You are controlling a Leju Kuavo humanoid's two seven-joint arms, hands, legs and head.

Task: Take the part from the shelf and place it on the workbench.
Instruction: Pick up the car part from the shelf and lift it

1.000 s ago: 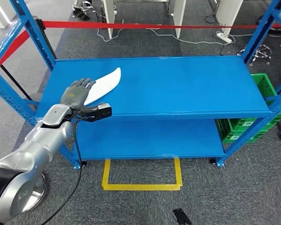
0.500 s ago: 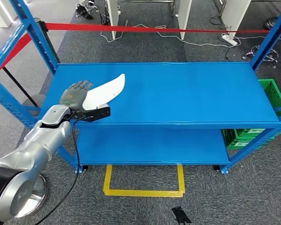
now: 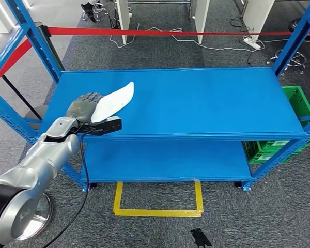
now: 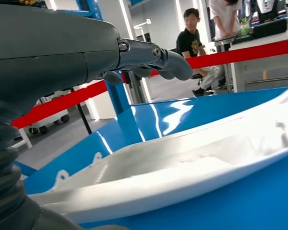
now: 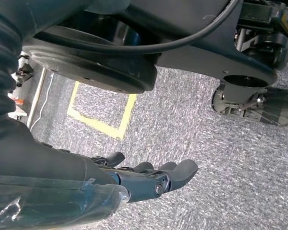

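White part (image 3: 113, 100): on blue shelf (image 3: 192, 103), long axis running diagonally away from left hand (image 3: 84, 106), which is open at its near end; right hand (image 5: 150, 179) hangs empty, fingers loosely apart.

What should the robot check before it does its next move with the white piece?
1. Left hand is at the white piece: ok, the hand is on its near end.
2. Fingers are closed around the white piece: not yet, the hand is open.
3. The white piece is off the blue shelf: not yet, it lies on the top board.
4. Top board around the piece is free of other things: ok.
5. Right hand is out of the way: ok, it hangs over the grey carpet, holding nothing.
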